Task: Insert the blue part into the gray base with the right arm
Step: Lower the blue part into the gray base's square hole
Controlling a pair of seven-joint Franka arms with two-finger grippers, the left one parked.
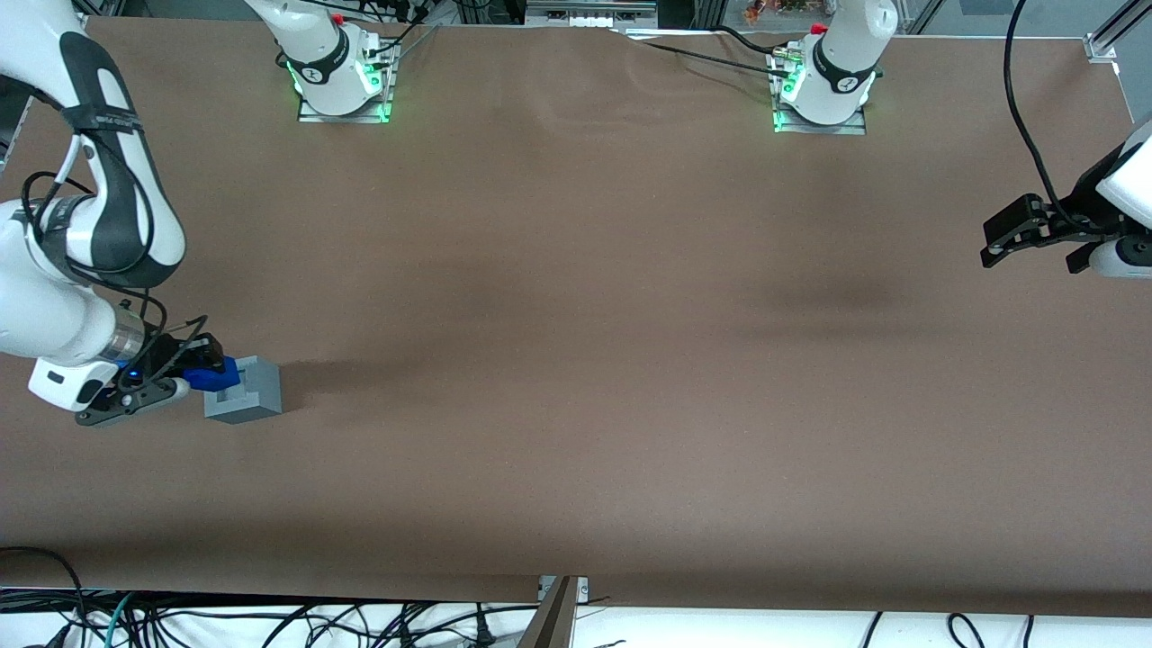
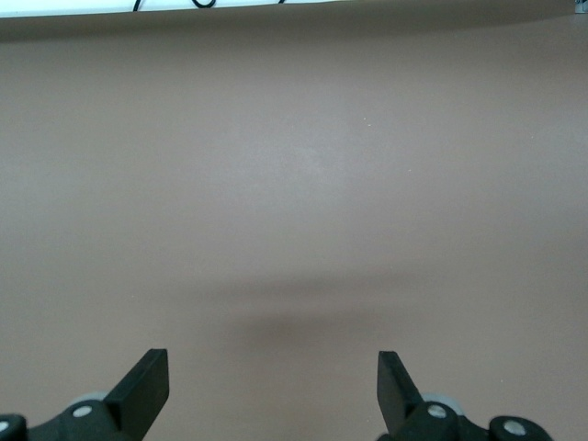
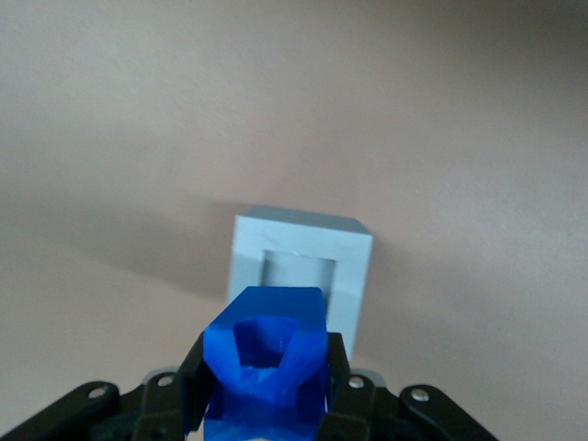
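The gray base (image 1: 245,393) sits on the brown table (image 1: 576,360) toward the working arm's end, and everything that matters is crowded round it. The right arm (image 1: 63,297) reaches down beside it, and its gripper (image 1: 200,367) is clamped on the blue part (image 1: 214,373), a black finger (image 3: 195,372) pressed against either flank. The part hangs just above the base, at the edge nearest the arm, not yet over the square recess (image 3: 299,271) and not touching it as far as I can tell.

The blue part looks like hard moulded plastic: light, stiff, unlikely to give under the squeeze. Its corners are chamfered and bumpy, so I would say the flat sides, where the fingers already sit, are the sensible hold. Smooth plastic may slip or twist if it catches the rim of the recess. The base looks light too, and could slide if nudged.
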